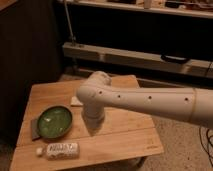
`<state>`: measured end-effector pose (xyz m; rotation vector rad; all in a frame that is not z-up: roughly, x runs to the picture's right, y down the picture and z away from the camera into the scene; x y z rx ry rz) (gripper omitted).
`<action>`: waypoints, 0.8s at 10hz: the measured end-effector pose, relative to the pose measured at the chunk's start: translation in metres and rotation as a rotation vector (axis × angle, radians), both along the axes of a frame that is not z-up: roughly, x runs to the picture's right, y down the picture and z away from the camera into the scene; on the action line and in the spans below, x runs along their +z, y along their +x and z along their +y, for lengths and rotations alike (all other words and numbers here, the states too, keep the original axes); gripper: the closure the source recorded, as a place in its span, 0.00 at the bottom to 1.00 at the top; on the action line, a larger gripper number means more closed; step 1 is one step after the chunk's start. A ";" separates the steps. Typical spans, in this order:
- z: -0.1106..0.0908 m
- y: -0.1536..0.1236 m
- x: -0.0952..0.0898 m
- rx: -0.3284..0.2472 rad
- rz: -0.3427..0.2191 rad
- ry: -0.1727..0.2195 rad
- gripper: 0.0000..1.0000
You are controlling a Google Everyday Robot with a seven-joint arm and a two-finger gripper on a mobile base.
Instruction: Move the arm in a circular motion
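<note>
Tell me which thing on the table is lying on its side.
The bottle, at the front left of the table; the green bowl behind it sits upright. The claw hangs just right of the bowl.

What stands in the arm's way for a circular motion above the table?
Nothing visible blocks the arm; its gripper hangs above the wooden table, beside the green bowl. The bowl and bottle lie low.

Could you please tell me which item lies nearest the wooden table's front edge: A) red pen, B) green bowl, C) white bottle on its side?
C: the white labelled bottle lies along that edge, the round green bowl behind it; the gripper of the large white robot arm hangs beside the bowl.
</note>
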<state>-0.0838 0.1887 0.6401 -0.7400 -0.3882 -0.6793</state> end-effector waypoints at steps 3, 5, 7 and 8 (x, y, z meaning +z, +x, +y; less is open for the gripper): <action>0.000 -0.035 -0.001 -0.034 -0.025 0.019 1.00; -0.015 -0.036 0.014 -0.009 -0.014 0.014 1.00; -0.040 -0.043 0.037 -0.008 -0.027 0.008 1.00; -0.055 -0.043 0.050 -0.002 -0.027 0.002 1.00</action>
